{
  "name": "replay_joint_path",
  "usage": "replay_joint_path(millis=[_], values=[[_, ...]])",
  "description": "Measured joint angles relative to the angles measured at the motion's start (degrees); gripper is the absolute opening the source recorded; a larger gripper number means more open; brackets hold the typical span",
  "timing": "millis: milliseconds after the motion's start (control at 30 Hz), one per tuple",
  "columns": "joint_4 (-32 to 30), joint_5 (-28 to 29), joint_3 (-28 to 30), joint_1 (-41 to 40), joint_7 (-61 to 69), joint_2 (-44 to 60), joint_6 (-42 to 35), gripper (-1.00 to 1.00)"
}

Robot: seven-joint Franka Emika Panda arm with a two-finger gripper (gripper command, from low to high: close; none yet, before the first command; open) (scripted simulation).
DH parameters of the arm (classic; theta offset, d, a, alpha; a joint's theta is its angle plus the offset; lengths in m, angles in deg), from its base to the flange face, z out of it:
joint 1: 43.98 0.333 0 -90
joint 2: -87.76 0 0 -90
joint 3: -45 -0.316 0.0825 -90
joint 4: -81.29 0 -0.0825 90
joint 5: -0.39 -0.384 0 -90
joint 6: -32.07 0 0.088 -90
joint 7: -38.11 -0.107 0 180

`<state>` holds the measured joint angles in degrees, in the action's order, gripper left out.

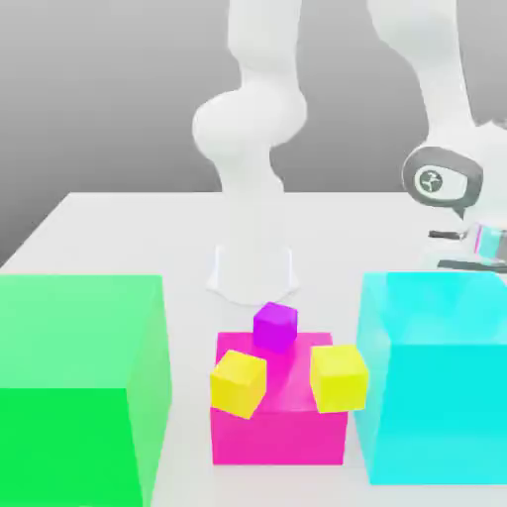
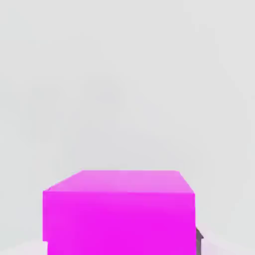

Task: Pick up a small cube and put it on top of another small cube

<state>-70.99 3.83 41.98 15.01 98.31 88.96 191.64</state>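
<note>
The small bright magenta cube sits close in the hand view, pressed between two fingers, with a dark finger against its side. In the exterior view my gripper hangs at the far right, just behind the cyan block, with a pink patch of the cube between its fingers. The small violet-purple cube rests on the back edge of the large magenta block, well to the exterior view's left of the gripper and nearer the camera.
Two small yellow cubes lie on the large magenta block in front of the violet cube. A tall green block stands at the left and a tall cyan block at the right. The arm's base stands behind.
</note>
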Motion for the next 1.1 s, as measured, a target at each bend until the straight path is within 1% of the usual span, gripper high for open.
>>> replay_joint_path(millis=[67,167,367,867,933,1100], values=[[1.58,3.24,-1.78,1.69,-4.67,-3.80,-0.63,-1.00],[0.88,6.88,0.23,-1.39,-2.49,-9.70,-4.11,-1.00],[-2.81,13.25,7.67,-8.84,8.64,-21.43,-13.16,-1.00],[-13.10,22.38,28.60,-25.17,38.90,-43.91,-33.09,-1.00],[-14.66,22.36,32.28,-25.99,42.38,-43.78,-33.14,-1.00],[-17.92,24.93,37.36,-25.50,43.13,-35.66,-22.49,-1.00]])
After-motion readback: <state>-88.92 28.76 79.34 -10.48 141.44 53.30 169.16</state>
